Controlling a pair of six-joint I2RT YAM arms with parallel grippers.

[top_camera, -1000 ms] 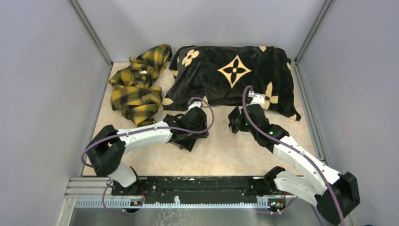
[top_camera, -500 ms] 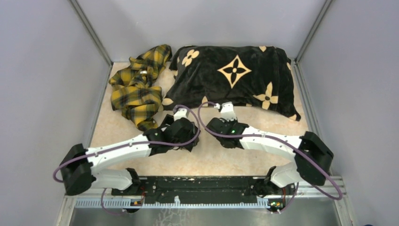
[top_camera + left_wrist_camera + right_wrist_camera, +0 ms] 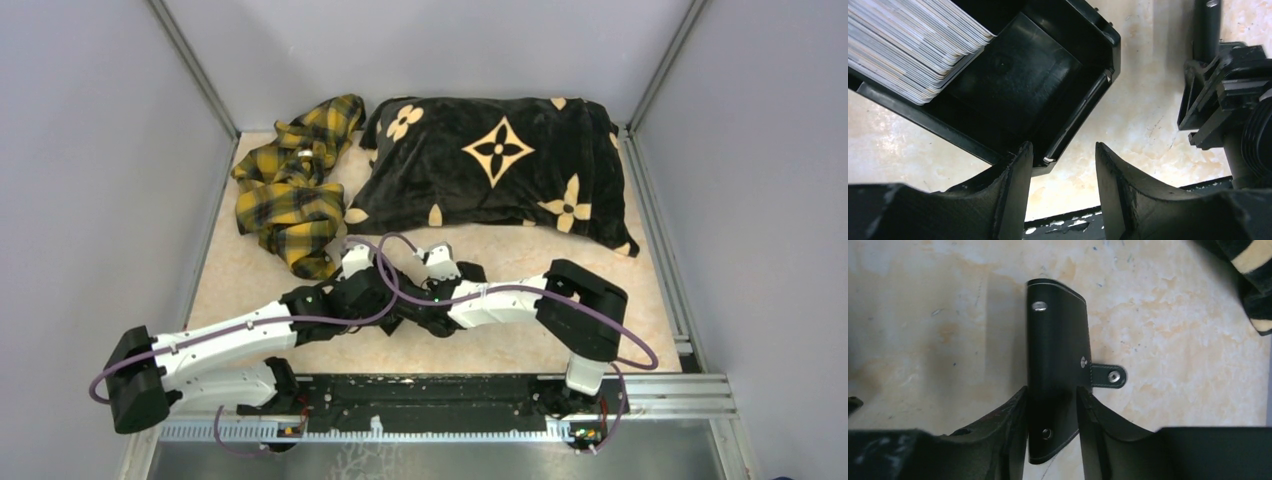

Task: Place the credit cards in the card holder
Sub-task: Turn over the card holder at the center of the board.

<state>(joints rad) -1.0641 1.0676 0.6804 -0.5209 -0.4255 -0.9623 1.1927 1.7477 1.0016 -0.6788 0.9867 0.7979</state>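
While the plaid cloth (image 3: 290, 190) and the black pillow (image 3: 490, 160) lie as before along the far edge of the tabletop (image 3: 500, 345), both arms have moved. The right arm (image 3: 500, 298) has swung away from the pillow's right end, and the left arm (image 3: 240, 330) has drawn back a little. Their wrists now meet near the middle of the near edge, hiding whatever lies under them.

From the left wrist, the left gripper (image 3: 1062, 150) hangs with its jaws well apart and nothing between them, over the corner of a black tray (image 3: 1113, 45). The credit cards (image 3: 908, 45) stand stacked at the tray's other end, untouched.

From the right wrist, the right gripper (image 3: 1052, 390) straddles the card holder (image 3: 1058, 340), a finger close on each long edge. Whether they pinch it or have just let go, I cannot tell. The holder is black, stitched and folded shut, its snap tab (image 3: 1110, 376) hanging loose to one side. It must be opened before any card goes in, I judge.
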